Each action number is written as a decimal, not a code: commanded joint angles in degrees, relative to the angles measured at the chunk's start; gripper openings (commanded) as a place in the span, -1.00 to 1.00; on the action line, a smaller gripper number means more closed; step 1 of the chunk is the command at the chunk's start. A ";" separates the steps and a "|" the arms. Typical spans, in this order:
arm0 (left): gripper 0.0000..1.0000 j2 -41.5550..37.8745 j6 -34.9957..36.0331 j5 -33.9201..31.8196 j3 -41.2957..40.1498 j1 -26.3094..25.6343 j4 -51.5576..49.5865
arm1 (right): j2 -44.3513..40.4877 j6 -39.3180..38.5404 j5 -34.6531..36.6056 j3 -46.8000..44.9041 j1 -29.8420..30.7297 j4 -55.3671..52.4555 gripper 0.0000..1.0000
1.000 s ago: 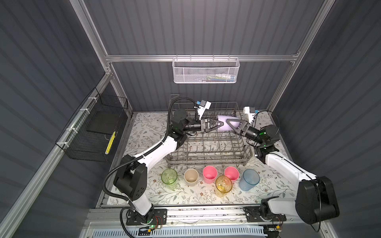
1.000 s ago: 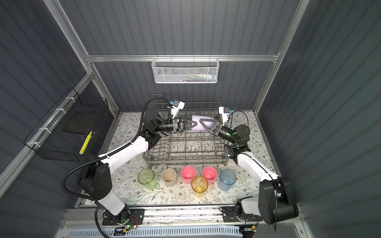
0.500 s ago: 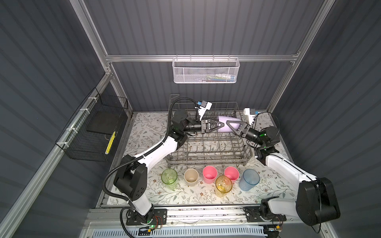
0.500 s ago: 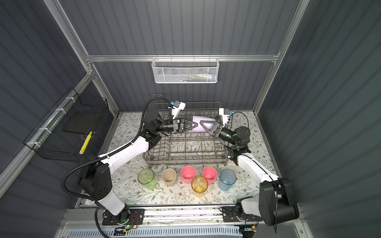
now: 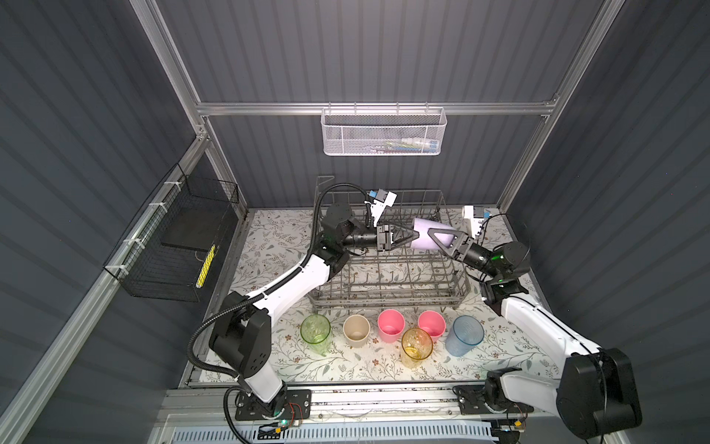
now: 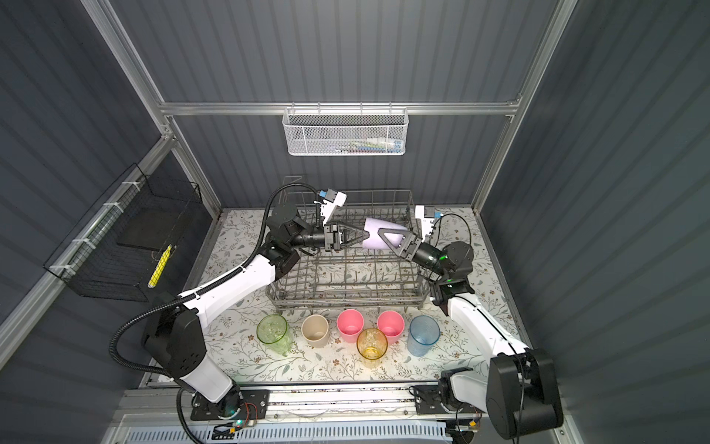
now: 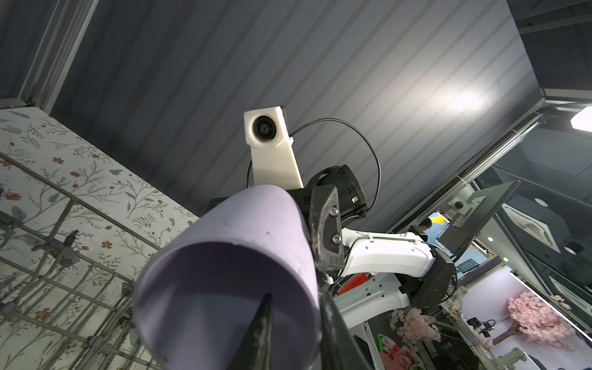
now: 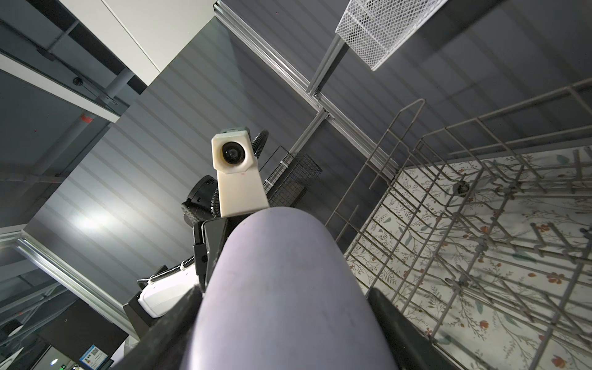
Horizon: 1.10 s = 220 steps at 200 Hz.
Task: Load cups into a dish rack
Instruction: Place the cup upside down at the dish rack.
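A lavender cup [image 5: 422, 234] [image 6: 374, 234] hangs on its side above the back of the grey wire dish rack [image 5: 384, 296] [image 6: 345, 300], between both grippers. My right gripper [image 5: 430, 236] [image 8: 282, 301] is shut on the cup's body [image 8: 282, 288], one finger on each flank. My left gripper [image 5: 413, 236] [image 7: 294, 298] straddles the cup's rim [image 7: 243, 230], one finger inside and one outside, with a gap showing at the inner finger, so it is open. Green [image 5: 316, 330], beige [image 5: 356, 328], two pink [image 5: 391, 325] [image 5: 432, 323], amber [image 5: 417, 342] and blue [image 5: 465, 334] cups stand upright in front of the rack.
A white mesh basket [image 5: 384, 132] hangs on the back wall above the rack. A black wire basket [image 5: 173, 246] is fixed to the left wall. The rack's upright tines [image 8: 448, 256] lie well below the held cup. Both arms reach in over the rack's ends.
The right gripper has closed onto the lavender cup's body. The left gripper's jaws have parted a little at the rim. Both arms have barely moved.
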 commanded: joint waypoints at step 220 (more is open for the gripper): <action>-0.40 -21.55 21.09 -10.15 -13.89 8.07 -25.56 | 32.01 -66.24 57.30 64.90 7.14 -109.75 0.01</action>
